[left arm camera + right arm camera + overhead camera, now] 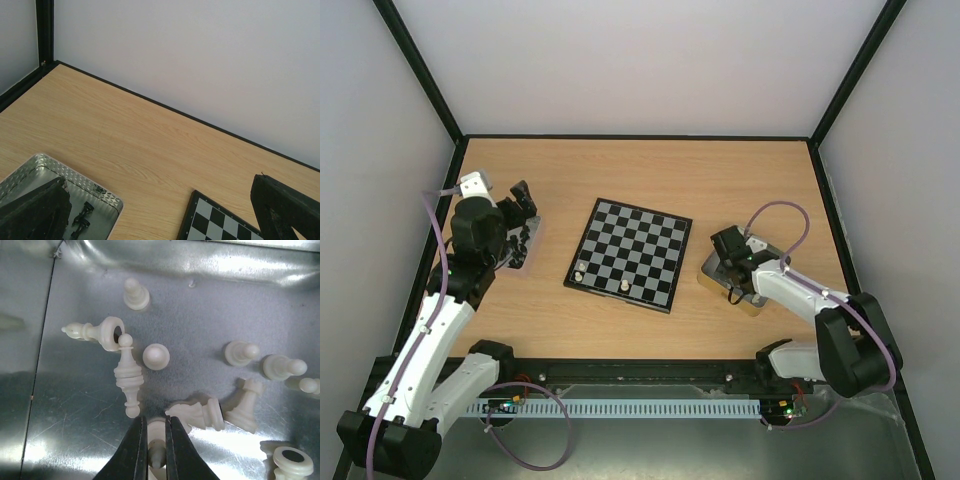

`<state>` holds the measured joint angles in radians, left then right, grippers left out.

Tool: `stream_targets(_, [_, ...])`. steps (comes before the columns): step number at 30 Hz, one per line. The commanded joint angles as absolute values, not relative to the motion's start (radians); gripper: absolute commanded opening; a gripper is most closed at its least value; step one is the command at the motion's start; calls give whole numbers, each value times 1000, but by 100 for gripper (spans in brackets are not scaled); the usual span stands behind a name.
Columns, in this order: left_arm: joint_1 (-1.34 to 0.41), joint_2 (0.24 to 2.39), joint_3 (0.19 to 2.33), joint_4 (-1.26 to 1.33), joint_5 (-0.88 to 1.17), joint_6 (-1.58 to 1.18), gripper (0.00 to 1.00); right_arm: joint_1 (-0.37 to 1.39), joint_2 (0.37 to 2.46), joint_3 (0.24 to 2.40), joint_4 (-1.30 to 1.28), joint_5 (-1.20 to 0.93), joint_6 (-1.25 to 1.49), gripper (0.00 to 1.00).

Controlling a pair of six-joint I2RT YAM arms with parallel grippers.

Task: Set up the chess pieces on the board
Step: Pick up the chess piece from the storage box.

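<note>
The right claw is pinched nearly closed on a white piece, whose slim body shows in the narrow slit between the two dark fingers. It reaches down into the right tin, and more white pieces lie scattered over the tin's shiny floor. A knight lies on its side just right of the fingertips, with a rook leaning beside it. Two short pieces lie flat base to base just up and left of the claw, the head of one against a bishop that is also tipped over. Several pawns stand further off. This tin sits just right of the board

The left claw stands wide open with nothing in it. One of its fingers hangs over the left tin, where black pieces lie. That tin rests on the table left of the board, well apart from the right tin

The board lies flat mid-table between the tins, turned a little. Two white men stand on its near row, the corner man at the near left corner and the second man a few squares to its right
</note>
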<state>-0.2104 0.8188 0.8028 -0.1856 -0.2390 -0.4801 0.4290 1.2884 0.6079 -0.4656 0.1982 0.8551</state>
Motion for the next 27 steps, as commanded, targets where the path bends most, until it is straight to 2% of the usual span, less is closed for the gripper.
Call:
stream_targets(1, [-206,816,795,-164,-245,-483,99,423,1249,646,-494,256,834,2])
stream_targets(9, [-206,816,796,-164,-245,-483,99,423,1149,806,-561,244,771,2])
stream_targets(18, [-205,814,796,-163,-244,-482,99,436,1144,885,-437,-72,719,2])
stream_targets(27, [-203,816,796,-163,-241,-482,99,675,1328,1016,-333,-41,704,2])
